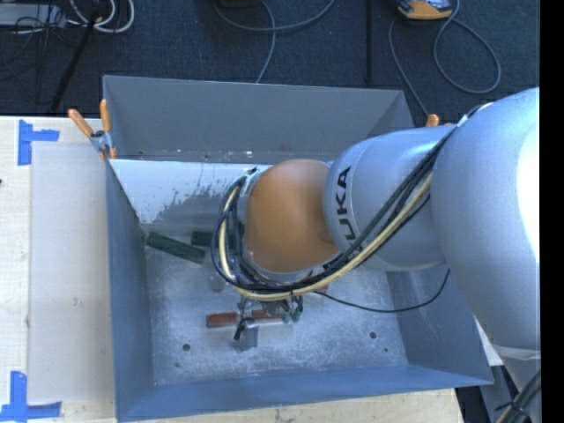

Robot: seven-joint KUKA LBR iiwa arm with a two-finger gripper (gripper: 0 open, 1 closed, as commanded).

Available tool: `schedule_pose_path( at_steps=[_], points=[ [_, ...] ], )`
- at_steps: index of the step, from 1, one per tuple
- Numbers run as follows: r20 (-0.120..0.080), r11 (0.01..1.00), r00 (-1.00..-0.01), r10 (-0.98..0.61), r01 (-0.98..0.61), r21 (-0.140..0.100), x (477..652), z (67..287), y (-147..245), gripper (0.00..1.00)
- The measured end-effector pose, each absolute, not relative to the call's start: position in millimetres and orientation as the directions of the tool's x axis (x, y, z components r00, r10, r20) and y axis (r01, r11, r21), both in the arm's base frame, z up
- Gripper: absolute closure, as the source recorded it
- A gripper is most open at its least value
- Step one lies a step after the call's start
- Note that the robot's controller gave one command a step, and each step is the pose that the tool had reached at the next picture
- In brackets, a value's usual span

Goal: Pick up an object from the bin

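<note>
My gripper [264, 312] hangs low over the bin floor, near its middle front, mostly hidden under the arm's wrist. A short reddish-brown bar [220, 321] lies flat on the floor just left of it, its right end reaching under the gripper. A small grey block [246, 338] sits directly below and in front of the gripper, touching or nearly touching it. Whether anything is held I cannot make out.
A dark green elongated piece [177, 247] lies at the foot of the left slope, with a smaller dark bit [203, 236] beside it. A small grey scrap [217, 283] rests left of the wrist. The arm covers the bin's back right part.
</note>
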State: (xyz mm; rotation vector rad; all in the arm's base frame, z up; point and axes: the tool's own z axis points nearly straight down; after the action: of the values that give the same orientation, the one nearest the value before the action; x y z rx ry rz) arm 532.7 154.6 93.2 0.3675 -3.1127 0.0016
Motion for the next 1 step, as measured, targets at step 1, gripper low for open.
schedule_pose_path(
  at_steps=[1],
  points=[
    [0.003,0.973,-0.973,-0.231,-0.231,0.000,534.1,96.1,154.8,1.00]
  ],
)
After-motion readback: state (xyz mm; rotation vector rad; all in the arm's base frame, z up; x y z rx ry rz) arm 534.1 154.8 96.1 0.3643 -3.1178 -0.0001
